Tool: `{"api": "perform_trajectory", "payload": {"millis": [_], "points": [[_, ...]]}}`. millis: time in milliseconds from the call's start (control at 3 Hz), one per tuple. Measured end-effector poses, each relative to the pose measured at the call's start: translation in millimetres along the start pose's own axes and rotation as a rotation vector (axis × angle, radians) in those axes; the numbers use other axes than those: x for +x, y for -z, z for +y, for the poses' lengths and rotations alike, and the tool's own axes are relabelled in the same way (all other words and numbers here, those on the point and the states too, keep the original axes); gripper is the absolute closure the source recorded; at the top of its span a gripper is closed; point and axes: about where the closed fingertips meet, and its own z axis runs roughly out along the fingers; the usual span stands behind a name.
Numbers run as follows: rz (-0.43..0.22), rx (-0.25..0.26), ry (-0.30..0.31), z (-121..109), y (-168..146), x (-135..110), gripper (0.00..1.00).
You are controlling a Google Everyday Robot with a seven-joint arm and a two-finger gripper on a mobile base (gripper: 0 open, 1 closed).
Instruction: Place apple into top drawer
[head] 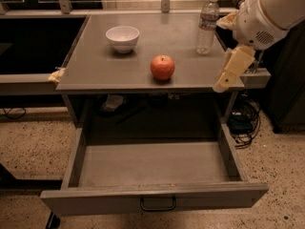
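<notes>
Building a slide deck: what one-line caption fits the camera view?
Red apple rests on the table above the open top drawer; gripper hovers by the table edge near the bottle.

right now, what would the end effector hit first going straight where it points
The end effector, by the right edge of the table, pointing down-left, likely meets that edge first; depth unclear.
</notes>
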Motion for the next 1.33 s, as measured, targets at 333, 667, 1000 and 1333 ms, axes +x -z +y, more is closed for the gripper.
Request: {"api": "perform_trajectory", "payload": {"millis": [333, 667, 1000, 1333], "points": [[-0.097, -0.013, -0.001, -40, -40, -21, 0.0], [-0.166, -0.066, -0.026, -64, -79, -38, 0.0], [-0.176, -0.129, -0.051, -75, -116, -47, 0.0], [-0.174, -0.18, -0.071, -77, -144, -49, 0.0]]}}
